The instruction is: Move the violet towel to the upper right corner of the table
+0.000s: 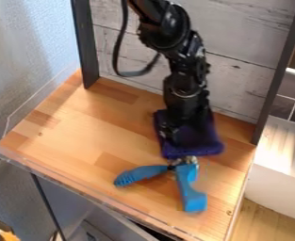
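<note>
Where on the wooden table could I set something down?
The roomiest bare part of the table looks to be between its left edge and the violet towel. It's crowded under the black arm and around the blue tool.

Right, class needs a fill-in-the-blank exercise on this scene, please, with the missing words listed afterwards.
The violet towel lies on a table made of ____. The forked object just in front of the towel is coloured ____. The robot arm comes into the picture from its ____ edge.
Missing words: wood; blue; top.

Blue tool (188, 181), whitish plank wall (244, 35)
</note>
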